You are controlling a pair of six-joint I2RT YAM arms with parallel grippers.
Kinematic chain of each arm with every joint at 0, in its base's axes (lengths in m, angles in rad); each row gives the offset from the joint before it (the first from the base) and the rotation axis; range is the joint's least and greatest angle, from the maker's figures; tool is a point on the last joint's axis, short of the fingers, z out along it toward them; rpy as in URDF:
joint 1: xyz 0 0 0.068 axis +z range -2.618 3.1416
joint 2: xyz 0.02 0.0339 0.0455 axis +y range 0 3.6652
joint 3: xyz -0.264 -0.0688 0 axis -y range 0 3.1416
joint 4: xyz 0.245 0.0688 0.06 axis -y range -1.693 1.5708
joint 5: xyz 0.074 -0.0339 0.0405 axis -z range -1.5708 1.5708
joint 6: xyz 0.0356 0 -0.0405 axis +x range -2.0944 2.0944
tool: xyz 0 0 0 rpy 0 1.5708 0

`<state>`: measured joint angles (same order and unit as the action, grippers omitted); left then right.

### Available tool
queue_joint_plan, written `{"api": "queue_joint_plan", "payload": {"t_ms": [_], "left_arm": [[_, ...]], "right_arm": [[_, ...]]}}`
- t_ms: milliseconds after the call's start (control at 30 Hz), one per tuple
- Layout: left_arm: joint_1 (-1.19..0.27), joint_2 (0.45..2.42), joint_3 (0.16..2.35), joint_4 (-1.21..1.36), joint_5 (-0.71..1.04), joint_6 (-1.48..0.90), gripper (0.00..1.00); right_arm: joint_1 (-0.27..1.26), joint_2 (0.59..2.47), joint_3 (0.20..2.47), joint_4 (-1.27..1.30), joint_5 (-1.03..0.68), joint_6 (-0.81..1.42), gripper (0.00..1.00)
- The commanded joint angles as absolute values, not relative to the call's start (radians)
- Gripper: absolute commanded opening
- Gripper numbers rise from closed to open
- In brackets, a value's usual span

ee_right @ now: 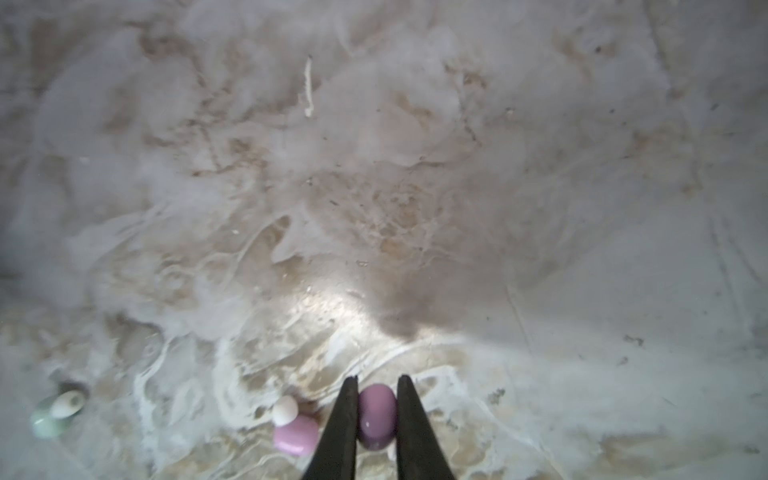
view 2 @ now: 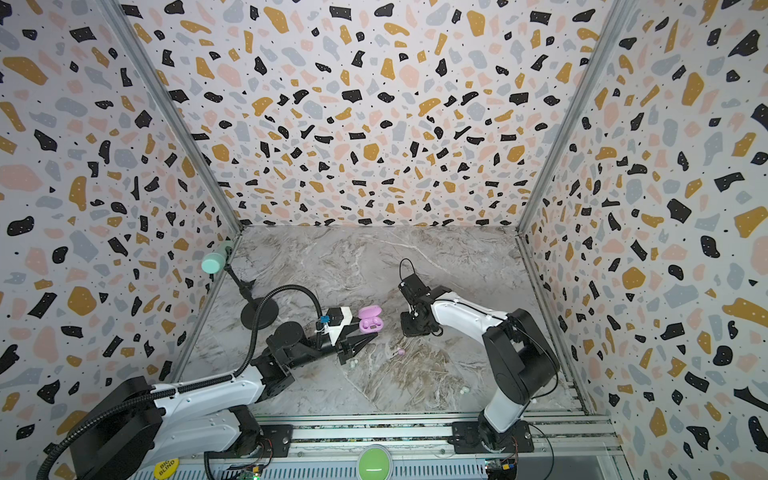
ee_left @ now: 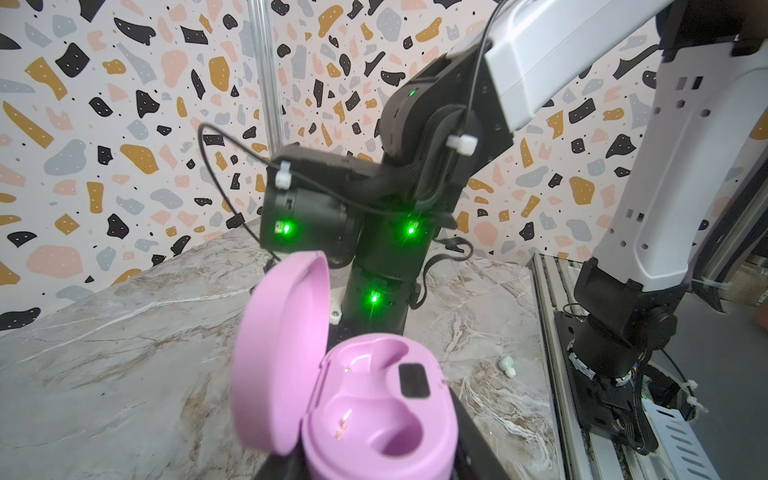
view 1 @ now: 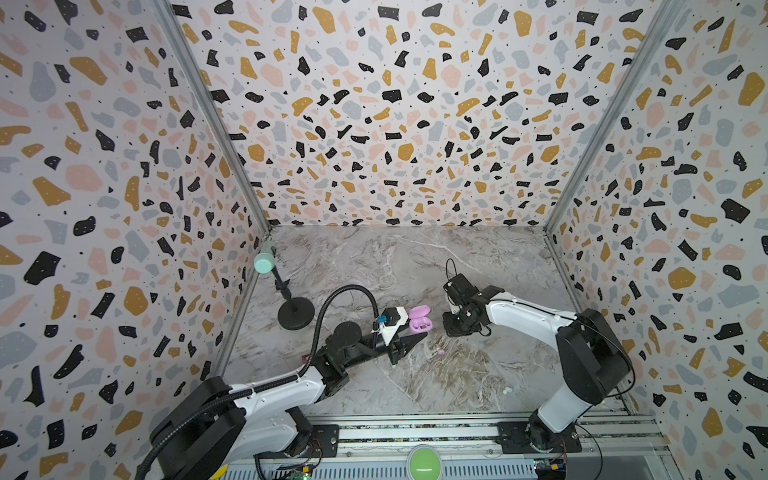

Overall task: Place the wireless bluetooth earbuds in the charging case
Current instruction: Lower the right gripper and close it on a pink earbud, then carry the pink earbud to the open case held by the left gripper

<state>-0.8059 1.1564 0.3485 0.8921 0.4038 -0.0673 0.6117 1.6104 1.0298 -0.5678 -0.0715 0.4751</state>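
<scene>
While my left gripper [view 1: 417, 332] clamps the open pink case [view 1: 419, 319] in the lower middle of both top views, my right gripper [ee_right: 377, 379] just to its right pinches one lilac earbud [ee_right: 377, 415] between its tips.

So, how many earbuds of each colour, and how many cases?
Pink buds: 2, one held by the right gripper.
Mint buds: 2.
Pink case: 1.
Total: 5.
</scene>
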Motion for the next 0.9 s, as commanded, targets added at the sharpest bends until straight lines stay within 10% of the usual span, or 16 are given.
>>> {"api": "queue_joint_plan", "payload": {"t_ms": [0, 867], "left_arm": [[-0.801, 1.165, 0.368, 0.956, 0.421, -0.067, 0.06], [-0.811, 1.424, 0.502, 1.2, 0.629, -0.125, 0.08]], "right_arm": [[0.59, 1.487, 1.004, -0.58, -0.137, 0.463, 0.13], [0.431, 0.892, 1.006, -0.698, -0.787, 0.258, 0.13]]}}
